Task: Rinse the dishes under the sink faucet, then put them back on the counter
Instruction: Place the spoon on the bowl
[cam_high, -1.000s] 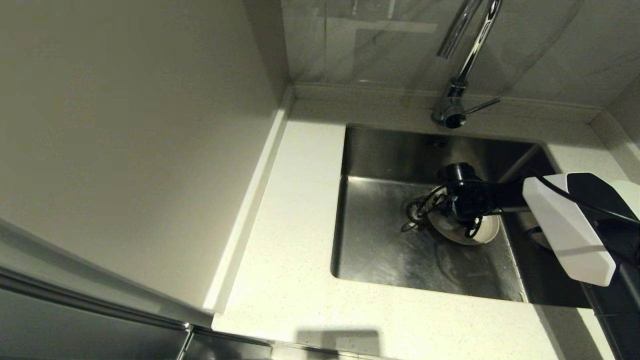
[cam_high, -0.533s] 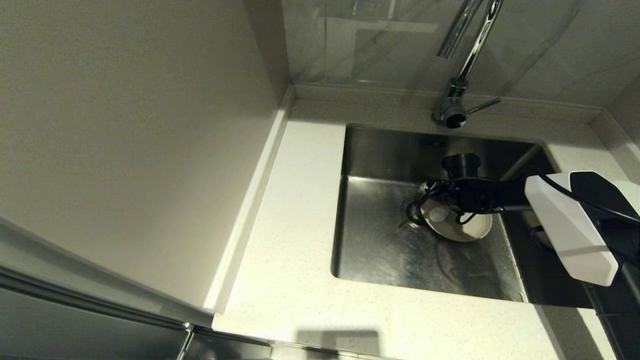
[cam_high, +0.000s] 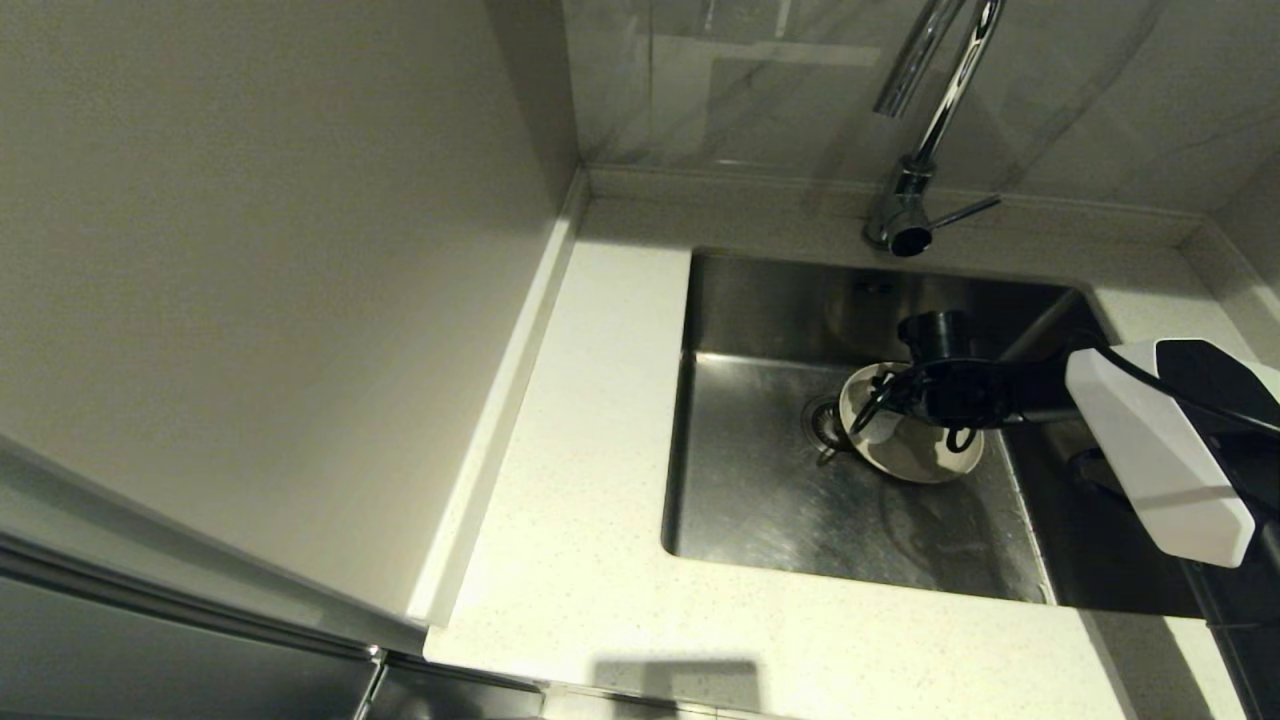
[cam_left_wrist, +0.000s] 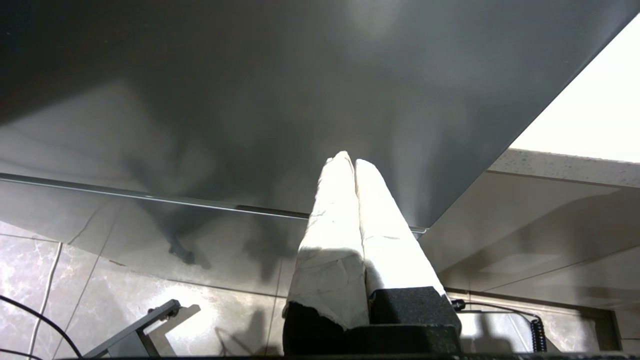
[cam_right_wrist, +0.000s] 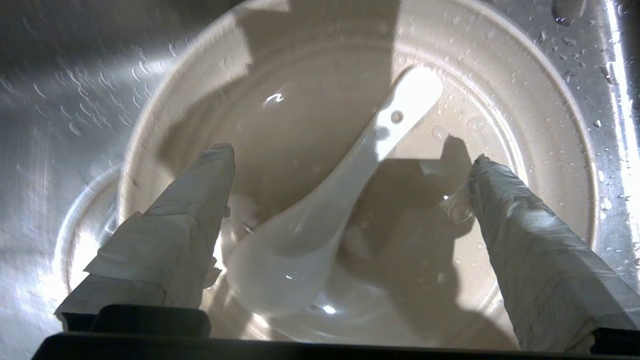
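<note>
Two dishes, a spoon (cam_right_wrist: 320, 200) and a plate (cam_right_wrist: 525, 100), lie in the sink (cam_high: 760, 500), spoon on plate, at six o'clock from the faucet (cam_high: 915, 150). Right gripper (cam_right_wrist: 345, 185) hovers wide, straddling the spoon, likely to lift it. Left gripper (cam_left_wrist: 352, 165) is pressed together, parked.

My arm covers much of the plate (cam_high: 915, 455) at centre right; the faucet (cam_high: 925, 130) is cut off at the top edge.

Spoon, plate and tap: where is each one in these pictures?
spoon (cam_right_wrist: 345, 175), right wrist view, on the middle of its handle.
plate (cam_right_wrist: 545, 115), right wrist view, on its wet rim.
tap (cam_high: 940, 110), head view, on its upright chrome neck.
</note>
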